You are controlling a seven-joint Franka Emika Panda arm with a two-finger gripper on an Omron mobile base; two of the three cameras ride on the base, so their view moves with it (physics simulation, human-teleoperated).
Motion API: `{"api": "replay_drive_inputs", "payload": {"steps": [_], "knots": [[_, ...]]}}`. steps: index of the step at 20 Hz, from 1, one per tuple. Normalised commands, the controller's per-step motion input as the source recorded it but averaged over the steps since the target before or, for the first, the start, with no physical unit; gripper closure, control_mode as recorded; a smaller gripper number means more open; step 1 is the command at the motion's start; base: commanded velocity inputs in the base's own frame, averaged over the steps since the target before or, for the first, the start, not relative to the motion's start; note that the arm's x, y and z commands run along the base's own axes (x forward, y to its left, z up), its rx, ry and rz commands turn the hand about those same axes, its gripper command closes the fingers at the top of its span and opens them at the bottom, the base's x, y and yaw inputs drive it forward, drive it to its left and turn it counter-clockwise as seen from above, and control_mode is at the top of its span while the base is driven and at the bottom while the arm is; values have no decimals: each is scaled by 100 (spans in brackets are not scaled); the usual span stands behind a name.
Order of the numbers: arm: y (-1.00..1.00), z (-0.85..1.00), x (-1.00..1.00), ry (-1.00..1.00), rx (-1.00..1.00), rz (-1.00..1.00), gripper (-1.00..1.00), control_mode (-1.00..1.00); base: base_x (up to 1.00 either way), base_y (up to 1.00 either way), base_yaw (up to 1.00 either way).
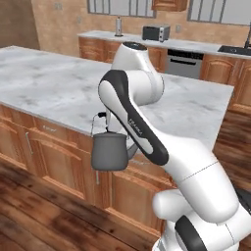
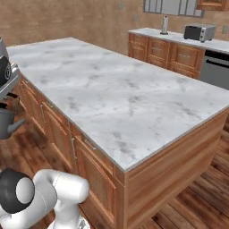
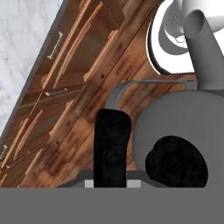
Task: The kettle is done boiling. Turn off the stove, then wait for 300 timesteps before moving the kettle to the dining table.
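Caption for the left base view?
Gripper carries the kettle by its handle beside the dining table.

Grey kettle (image 1: 109, 152), marble slab.
Kettle dark grey with thin black handle; dining table (image 1: 49, 83) white-grey veined over warm brown wood.

Dark plank floor (image 1: 29, 215), brick-toned wall (image 2: 67, 18)

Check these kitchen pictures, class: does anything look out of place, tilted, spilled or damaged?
One oddity: the kettle hangs in mid-air by its handle from the shut claw, beside the dining table's wooden cabinet front and below its marble top, not resting on anything. It hangs upright; no spill or damage shows.
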Motion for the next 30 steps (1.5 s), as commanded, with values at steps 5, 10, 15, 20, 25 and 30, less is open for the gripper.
{"api": "replay_drive_inputs", "payload": {"steps": [5, 10, 15, 20, 25, 30], "knots": [[0, 0, 0, 0, 0, 0, 100, 100, 12, 100, -31], [0, 0, 0, 0, 0, 0, 100, 100, 20, 100, -29], [0, 0, 0, 0, 0, 0, 100, 100, 37, 97, -34], [0, 0, 0, 0, 0, 0, 100, 100, 80, 94, -29], [0, 0, 0, 0, 0, 0, 100, 100, 60, 95, -19], [0, 0, 0, 0, 0, 0, 100, 100, 27, 100, -19]]}}
